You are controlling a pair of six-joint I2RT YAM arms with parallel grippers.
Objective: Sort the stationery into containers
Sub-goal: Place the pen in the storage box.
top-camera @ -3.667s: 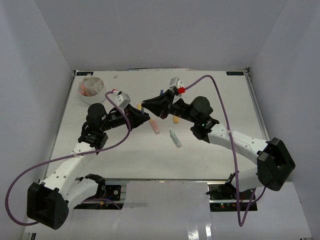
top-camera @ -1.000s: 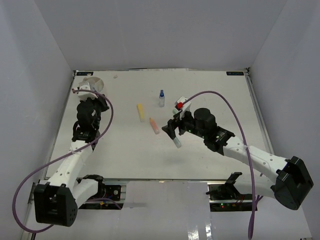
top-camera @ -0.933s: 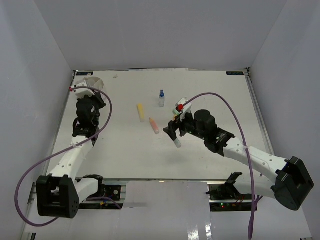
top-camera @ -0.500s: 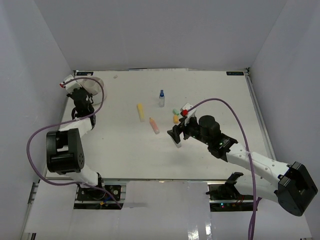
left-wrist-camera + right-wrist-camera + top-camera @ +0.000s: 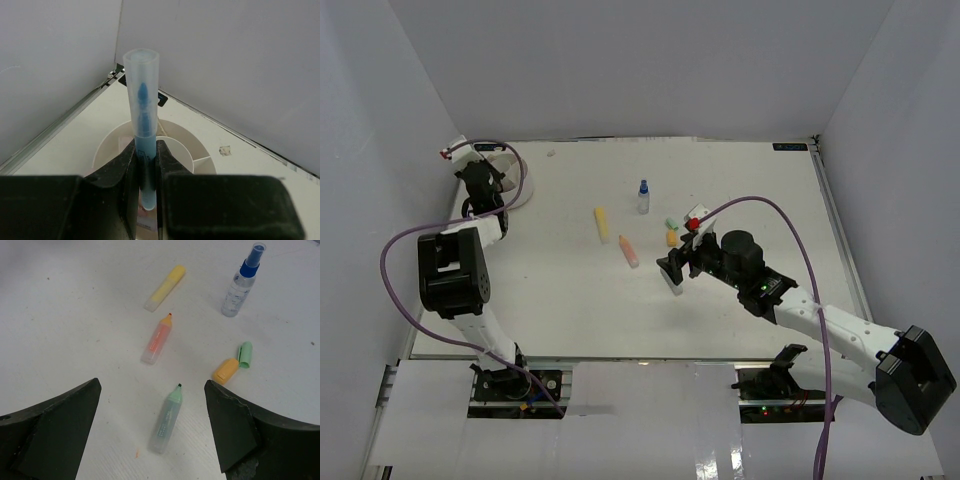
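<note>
Left gripper (image 5: 145,167) clamps a likely light, stiff, slick blue marker (image 5: 141,95) low on its barrel, upright over the tub (image 5: 107,150) at the top view's upper left; right gripper (image 5: 151,386) gapes above the green marker (image 5: 167,422), best pinched mid-barrel.

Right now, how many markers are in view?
4: blue marker in the left gripper at the tub; yellow marker, pink marker, green marker loose on the table. The tub may hide more.

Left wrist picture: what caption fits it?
Left gripper shut on a blue marker, white divided tub just beyond.
</note>
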